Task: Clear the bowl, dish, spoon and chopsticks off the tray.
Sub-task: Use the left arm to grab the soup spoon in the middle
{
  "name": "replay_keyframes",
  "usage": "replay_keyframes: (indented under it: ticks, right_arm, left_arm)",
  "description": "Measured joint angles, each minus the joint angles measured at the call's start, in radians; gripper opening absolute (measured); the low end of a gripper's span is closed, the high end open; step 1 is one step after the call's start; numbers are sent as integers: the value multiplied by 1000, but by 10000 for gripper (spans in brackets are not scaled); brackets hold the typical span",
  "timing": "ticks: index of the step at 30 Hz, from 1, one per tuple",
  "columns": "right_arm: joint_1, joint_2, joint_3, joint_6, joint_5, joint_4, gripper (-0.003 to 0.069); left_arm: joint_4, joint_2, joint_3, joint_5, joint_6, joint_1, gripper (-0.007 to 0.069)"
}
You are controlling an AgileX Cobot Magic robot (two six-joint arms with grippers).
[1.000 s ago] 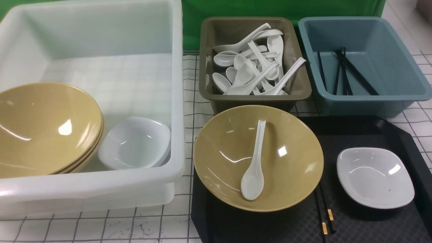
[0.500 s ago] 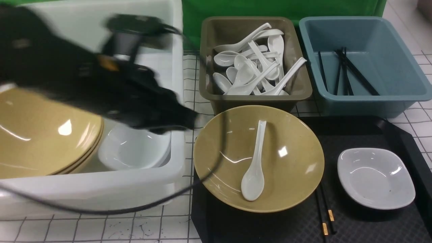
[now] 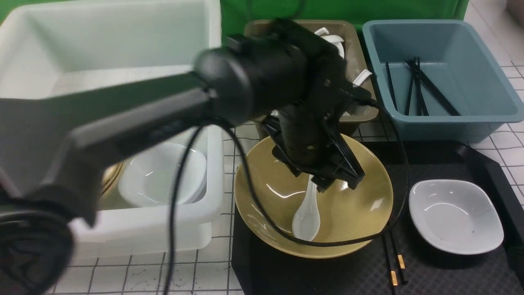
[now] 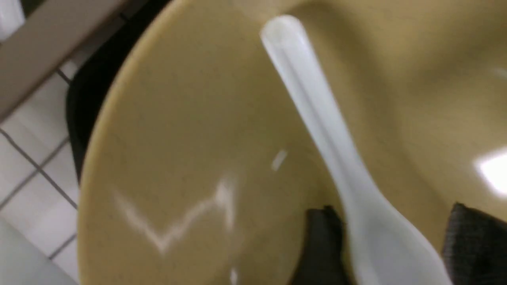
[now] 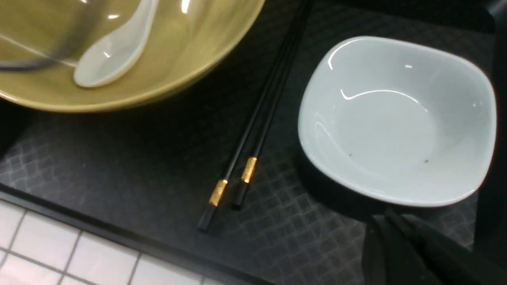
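While the right claw (image 5: 386, 233) sits pressed together beside the dish (image 5: 396, 118), the left claw (image 4: 396, 237) hangs spread astride the spoon (image 4: 317, 111).

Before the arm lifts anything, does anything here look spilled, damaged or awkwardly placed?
Nothing spilled or broken. One awkward spot: the chopsticks run partly under the rim of the bowl on the tray, and the spoon lies loose inside it.

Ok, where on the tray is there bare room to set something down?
Bare tray shows along its near edge, in front of the bowl, left of the chopsticks. Another bare strip lies beyond the dish, toward the blue tub. Crowded: the chopsticks fill the bowl-dish gap, and the left gripper hangs open over the spoon.
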State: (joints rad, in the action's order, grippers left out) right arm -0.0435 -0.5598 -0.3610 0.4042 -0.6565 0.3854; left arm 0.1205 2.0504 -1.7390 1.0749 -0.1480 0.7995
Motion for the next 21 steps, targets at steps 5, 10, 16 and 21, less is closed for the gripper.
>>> replay_keyframes:
  ticks: [5, 10, 16, 21]
  right_arm:
    - [0, 0, 1, 0, 13, 17, 38]
    - [0, 0, 2, 0, 16, 23, 38]
    - [0, 0, 2, 0, 16, 42, 38]
    - [0, 0, 2, 0, 17, 49, 38]
  left_arm:
    - [50, 67, -30, 3, -57, 0, 510]
    - [29, 85, -30, -3, -34, 0, 404]
    - [8, 89, -31, -44, -27, 0, 67]
    - [7, 69, -39, -43, -19, 0, 20]
